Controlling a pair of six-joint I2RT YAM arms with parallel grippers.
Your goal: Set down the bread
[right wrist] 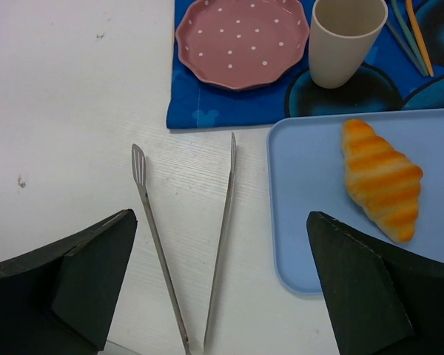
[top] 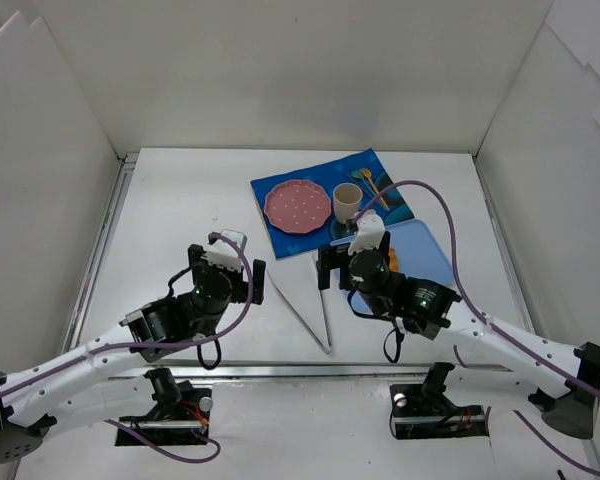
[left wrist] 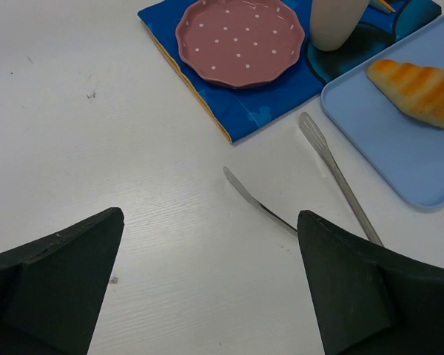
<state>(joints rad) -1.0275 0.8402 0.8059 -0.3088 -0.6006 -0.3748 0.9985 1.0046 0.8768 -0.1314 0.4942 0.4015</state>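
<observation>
A: Location of bread [right wrist: 381, 180]?
B: Lying flat on pale blue tray [right wrist: 303, 222], right side of bench [right wrist: 74, 89]. Golden-orange, ridged, one tapered end toward far left, the other toward near right. Touched by neither pincer.

A: State of right pincer [right wrist: 222, 296]?
B: Spread wide, nothing between the fingers. Hanging over near edge of tray and tongs [right wrist: 224, 214].

A: Left pincer [left wrist: 218, 296]?
B: Likewise wide, holding nothing, above bare bench left of the tongs.

A: Tongs?
B: Metal, flat on bench, tips pointing far, arms splayed, joined at near end. Just near of blue mat [right wrist: 207, 103], left of tray.

A: On the mat?
B: Pink plate [right wrist: 240, 41] with white dots, scalloped rim, on the left. Beige cup [right wrist: 345, 41] upright just right of it. Thin yellow and green sticks [right wrist: 418, 33] at far right.

A: Labels, print?
B: Mouse-head silhouettes printed on mat, dark blue on blue. Any lettering too small to read.
</observation>
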